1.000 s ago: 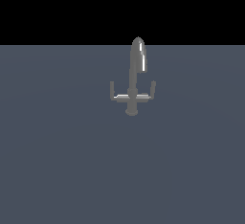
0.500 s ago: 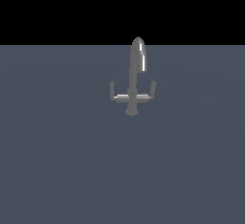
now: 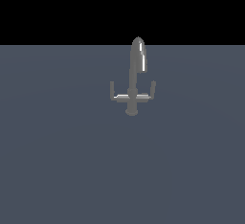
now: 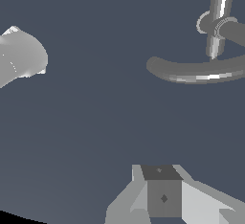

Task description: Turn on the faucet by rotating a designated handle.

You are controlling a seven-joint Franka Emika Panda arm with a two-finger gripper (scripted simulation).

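Faucet [image 3: 136, 74] stands upright on floor [image 3: 57, 161]; fingers [image 4: 162, 194] possibly apart.

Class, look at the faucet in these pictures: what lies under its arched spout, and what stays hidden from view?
Under the faucet's spout there is only the bare grey surface; no sink or basin shows. The round base stands on that surface. Whatever sits beneath the base is covered.

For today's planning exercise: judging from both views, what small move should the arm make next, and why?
Probably descend toward the faucet and line up with the handle. In the exterior view only a grey tip of the arm shows at the top edge, far above. In the wrist view the pincer is well clear of the faucet; whether it is open is unclear.
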